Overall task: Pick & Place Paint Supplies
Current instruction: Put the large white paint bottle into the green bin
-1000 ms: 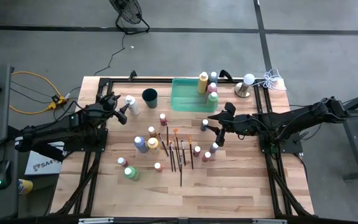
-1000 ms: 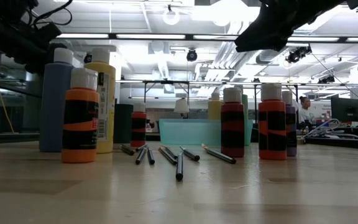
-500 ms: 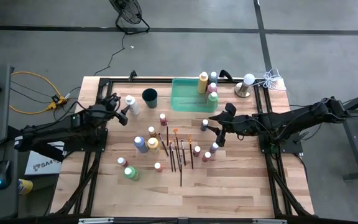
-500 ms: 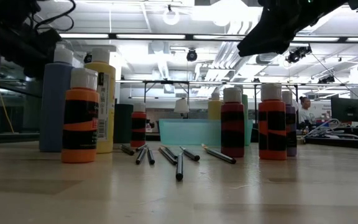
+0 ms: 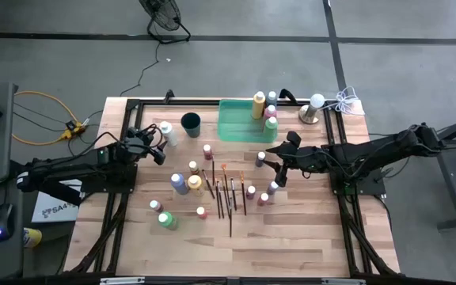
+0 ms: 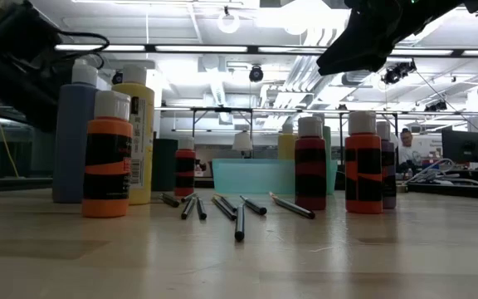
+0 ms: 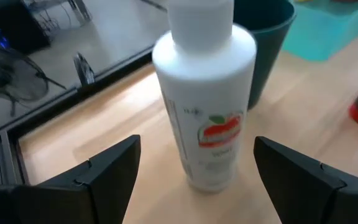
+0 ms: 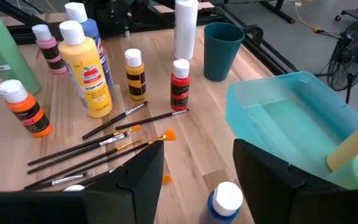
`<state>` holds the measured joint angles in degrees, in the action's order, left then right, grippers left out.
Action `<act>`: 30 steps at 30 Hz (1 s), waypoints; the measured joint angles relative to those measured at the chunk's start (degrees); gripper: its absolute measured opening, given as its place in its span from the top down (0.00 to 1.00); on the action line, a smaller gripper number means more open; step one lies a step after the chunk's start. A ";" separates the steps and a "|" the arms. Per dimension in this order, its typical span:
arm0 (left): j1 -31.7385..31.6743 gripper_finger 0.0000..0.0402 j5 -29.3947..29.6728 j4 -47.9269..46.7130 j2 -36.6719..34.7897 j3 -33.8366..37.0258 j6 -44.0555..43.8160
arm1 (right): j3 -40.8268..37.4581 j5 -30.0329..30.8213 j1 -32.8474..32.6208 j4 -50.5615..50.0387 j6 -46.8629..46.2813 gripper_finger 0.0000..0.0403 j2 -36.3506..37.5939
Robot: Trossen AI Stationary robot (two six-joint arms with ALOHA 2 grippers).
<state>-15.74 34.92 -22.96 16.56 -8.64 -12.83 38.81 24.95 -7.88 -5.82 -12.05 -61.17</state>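
Note:
Many small paint bottles [image 5: 179, 184] stand mid-table around several thin brushes [image 5: 226, 194] that lie flat. A tall white bottle [image 7: 207, 112] stands upright near the dark cup [image 5: 191, 123]. My left gripper [image 7: 197, 186] is open, level with the table. It faces the white bottle [image 5: 167, 133], one finger to either side, without touching it. My right gripper [image 8: 201, 186] is open and hovers above a blue white-capped bottle [image 8: 227, 198] beside the green tray [image 8: 291, 124]. A few bottles [image 5: 258, 104] stand in the tray.
The dark cup [image 7: 266, 43] stands close behind the white bottle. In the right wrist view I see yellow [image 8: 89, 68], green [image 8: 2, 53], orange [image 8: 27, 109] and red [image 8: 180, 84] bottles around the brushes [image 8: 104, 146]. A black frame [image 5: 133, 103] borders the table. Bare wood lies along the near edge.
My left gripper has moved down and turned, closing in on the white bottle. The bottles and brushes have stayed where they were.

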 joint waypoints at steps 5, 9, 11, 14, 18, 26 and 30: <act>-0.01 0.23 -0.05 2.71 0.00 1.60 -0.79 | 0.00 0.00 0.00 0.15 -0.11 0.53 0.00; 0.01 0.23 -0.07 2.91 1.00 1.81 -0.91 | 0.00 0.00 0.00 0.44 -0.11 0.53 -0.02; 0.00 0.23 -0.32 3.06 1.95 1.84 -0.99 | 0.00 0.00 0.00 0.48 -0.11 0.53 0.00; 0.01 0.23 -0.90 3.77 3.88 1.88 -1.21 | 0.00 0.00 0.00 0.48 -0.11 0.53 -0.02; 0.01 0.23 -0.92 4.77 7.11 1.93 -1.22 | 0.00 0.00 0.00 0.50 0.04 0.53 -0.02; 0.01 0.23 -0.90 11.34 15.32 2.38 -1.23 | 0.00 0.00 0.00 0.49 0.13 0.53 0.00; -0.01 0.23 -0.86 15.54 19.27 2.40 -1.21 | 0.00 0.00 0.00 0.48 0.26 0.53 -0.02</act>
<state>-15.75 34.06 -7.42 35.83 -6.24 -14.05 38.81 24.95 -7.88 -5.34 -11.79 -61.18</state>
